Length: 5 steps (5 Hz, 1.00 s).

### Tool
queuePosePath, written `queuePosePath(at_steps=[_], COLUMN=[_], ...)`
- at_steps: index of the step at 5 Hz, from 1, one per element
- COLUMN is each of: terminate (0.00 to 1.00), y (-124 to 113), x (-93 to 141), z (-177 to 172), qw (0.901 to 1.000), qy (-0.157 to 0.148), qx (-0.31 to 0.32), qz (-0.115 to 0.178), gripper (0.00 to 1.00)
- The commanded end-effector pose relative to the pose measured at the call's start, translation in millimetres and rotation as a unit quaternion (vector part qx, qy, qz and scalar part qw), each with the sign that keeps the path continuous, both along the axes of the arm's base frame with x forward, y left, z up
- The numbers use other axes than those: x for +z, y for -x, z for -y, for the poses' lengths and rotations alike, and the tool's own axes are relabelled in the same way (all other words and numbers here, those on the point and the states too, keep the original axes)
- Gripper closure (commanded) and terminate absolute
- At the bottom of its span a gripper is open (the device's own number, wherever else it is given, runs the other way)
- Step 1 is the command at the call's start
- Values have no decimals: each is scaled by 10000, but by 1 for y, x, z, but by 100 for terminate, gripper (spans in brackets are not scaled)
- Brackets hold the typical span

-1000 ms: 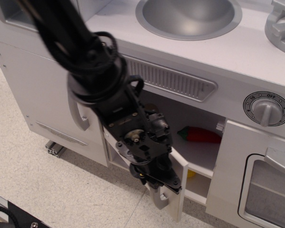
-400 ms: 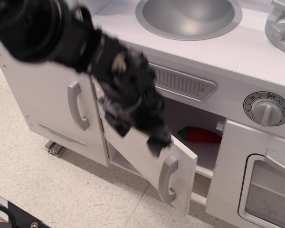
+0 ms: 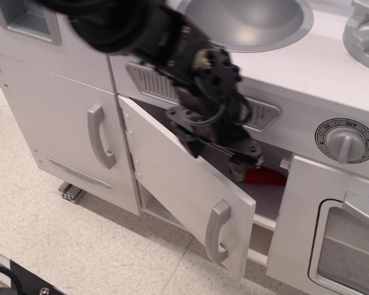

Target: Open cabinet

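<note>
The cabinet door (image 3: pixel 178 184) is a wide silver-grey panel. It stands swung partly open, hinged on its left edge, with its short curved handle (image 3: pixel 216 230) near the free right edge. A white shelf (image 3: pixel 267 200) shows inside behind it. My black gripper (image 3: pixel 241 165) hangs above the door's top edge, at the mouth of the cabinet, and holds nothing. It is clear of the handle. Its fingers are spread wide apart.
A red thing (image 3: pixel 265 177) lies on the inner shelf. A taller narrow door with a long handle (image 3: pixel 100 136) is at the left. The windowed oven door (image 3: pixel 332 233) and a dial (image 3: pixel 345 140) are at the right. A sink bowl (image 3: pixel 246 21) sits in the counter top.
My gripper has left the door handle and risen up and to the right, over the door's top edge. The door has swung a little back toward closed but stays open.
</note>
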<state>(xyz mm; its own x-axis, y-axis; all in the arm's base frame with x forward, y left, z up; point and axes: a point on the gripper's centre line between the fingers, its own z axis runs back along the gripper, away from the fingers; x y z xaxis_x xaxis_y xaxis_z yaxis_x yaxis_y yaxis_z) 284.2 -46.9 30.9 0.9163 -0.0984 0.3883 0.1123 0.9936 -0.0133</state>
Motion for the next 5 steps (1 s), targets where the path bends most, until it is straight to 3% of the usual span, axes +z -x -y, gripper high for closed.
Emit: queuePosePath(at_steps=[1,3,4,5], terminate=[0,0,0,0], y=[-25,7,30,42], x=[-16,-38,-53,-56], z=[11,-15,-42,-64], qw=[9994,9992,9974,9968], qy=[-165,-369,-662,-719], qx=[-203,-76,-41,141], qz=[205,-155,-278,-331], gripper=[0,0,0,0])
